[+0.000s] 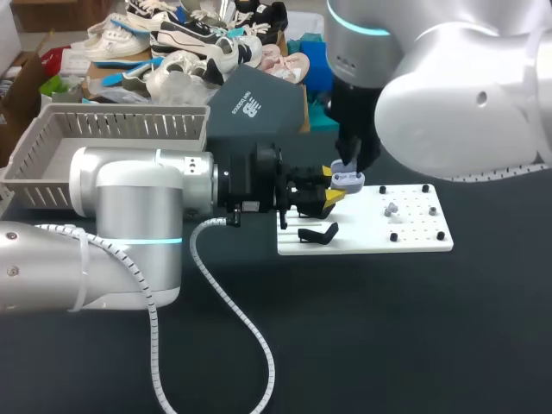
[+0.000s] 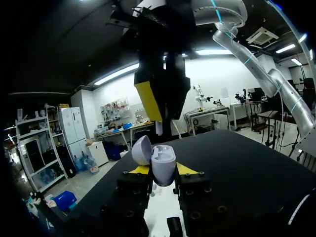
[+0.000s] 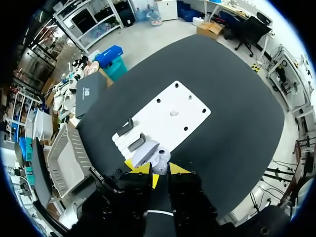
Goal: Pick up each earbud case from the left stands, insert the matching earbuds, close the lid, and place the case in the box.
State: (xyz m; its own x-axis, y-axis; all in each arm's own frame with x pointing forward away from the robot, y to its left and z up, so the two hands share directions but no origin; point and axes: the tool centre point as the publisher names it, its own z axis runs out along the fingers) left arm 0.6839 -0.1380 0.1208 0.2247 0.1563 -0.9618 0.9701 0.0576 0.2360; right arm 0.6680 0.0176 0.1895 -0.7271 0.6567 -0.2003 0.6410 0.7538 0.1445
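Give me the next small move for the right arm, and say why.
Probably lower the right gripper straight down: it hangs just above the open earbud case clamped in the left gripper, with a small white piece, likely an earbud, at its tip.

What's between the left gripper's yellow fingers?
An open earbud case, lid tipped back, held by the left gripper from both sides; the left wrist view shows it.

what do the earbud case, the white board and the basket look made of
Earbud case: smooth pale grey plastic, with a soft sheen on its open lid.
White board: matte and rigid, probably plastic or painted sheet, drilled with holes.
Basket: grey moulded plastic, judging by its slotted walls.
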